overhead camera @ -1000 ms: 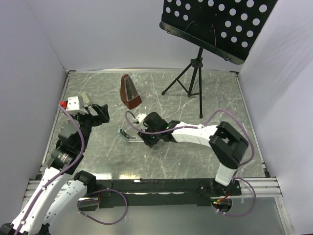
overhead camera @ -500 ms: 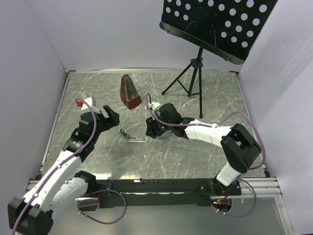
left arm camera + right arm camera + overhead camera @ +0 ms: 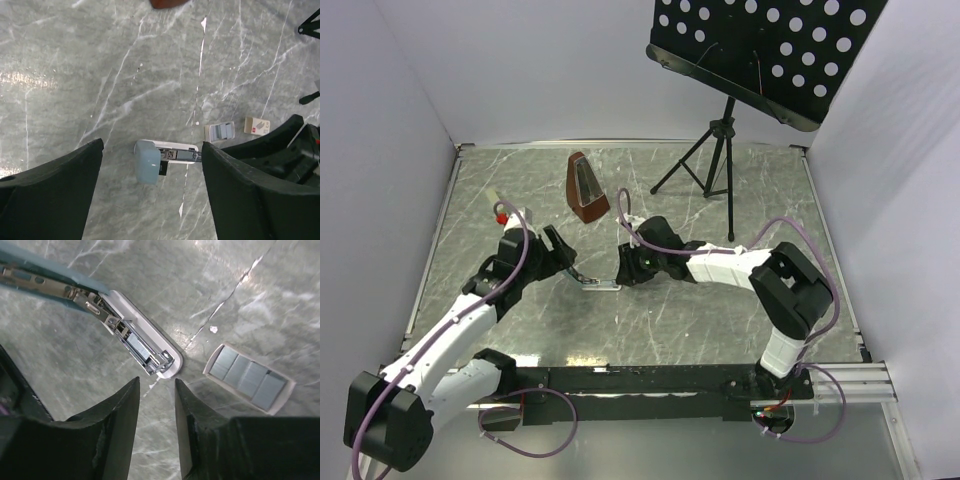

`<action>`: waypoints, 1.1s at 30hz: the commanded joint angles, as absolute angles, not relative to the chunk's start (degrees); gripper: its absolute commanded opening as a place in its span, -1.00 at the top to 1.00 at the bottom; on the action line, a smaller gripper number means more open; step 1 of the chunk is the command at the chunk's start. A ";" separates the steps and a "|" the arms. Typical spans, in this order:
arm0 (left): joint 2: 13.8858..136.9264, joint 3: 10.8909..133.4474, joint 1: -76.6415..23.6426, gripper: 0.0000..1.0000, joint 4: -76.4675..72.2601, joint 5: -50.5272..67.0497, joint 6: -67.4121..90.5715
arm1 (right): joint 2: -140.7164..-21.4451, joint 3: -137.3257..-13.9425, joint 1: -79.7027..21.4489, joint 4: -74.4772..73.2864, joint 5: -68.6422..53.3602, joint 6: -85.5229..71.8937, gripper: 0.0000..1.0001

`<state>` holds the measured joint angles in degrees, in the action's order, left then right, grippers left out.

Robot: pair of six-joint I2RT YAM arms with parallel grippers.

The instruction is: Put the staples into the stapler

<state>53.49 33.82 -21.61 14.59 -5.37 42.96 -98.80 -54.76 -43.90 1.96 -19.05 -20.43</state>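
- Table [image 3: 720, 320]: grey marble top with walls at the left, back and right. Bare surface runs along the left edge and across the lower centre and right.
- Left gripper [image 3: 558, 255]: left of centre, its fingers [image 3: 55, 190] spread wide and holding nothing. The stapler sits on the table below the gap.
- Stapler [image 3: 167, 156]: just left of the frame's middle and well clear of every table edge. It is hinged open, with a pale blue end and the metal channel [image 3: 137, 347] exposed.
- Metronome [image 3: 586, 188]: upright, near and above the stapler.
- Right gripper [image 3: 625, 268]: just right of the stapler's open end, its fingers [image 3: 107, 435] narrowly apart and holding nothing.
- Pale tray of grey-blue segments [image 3: 248, 378]: just right of the stapler, not touching it.
- Cream-tan box [image 3: 256, 125]: beside the tray, apart from it. Single staples are too small to tell.
- Music stand [image 3: 715, 160]: upper right, with its tripod feet on the table.
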 commanded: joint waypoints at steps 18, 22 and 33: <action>54.23 32.61 -24.96 -0.22 15.29 -4.66 43.86 | -102.39 -56.34 -43.42 6.24 -18.37 -34.54 0.23; 54.67 32.70 -25.57 -0.06 15.29 -4.83 44.03 | -102.57 -56.08 -43.24 6.59 -18.54 -34.80 0.28; 56.60 33.48 -27.68 0.24 14.94 -5.36 43.68 | -103.36 -56.16 -43.07 6.68 -18.28 -34.80 0.36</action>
<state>56.01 33.01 -26.76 15.77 -5.10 43.16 -102.17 -55.20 -43.55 4.91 -18.48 -34.24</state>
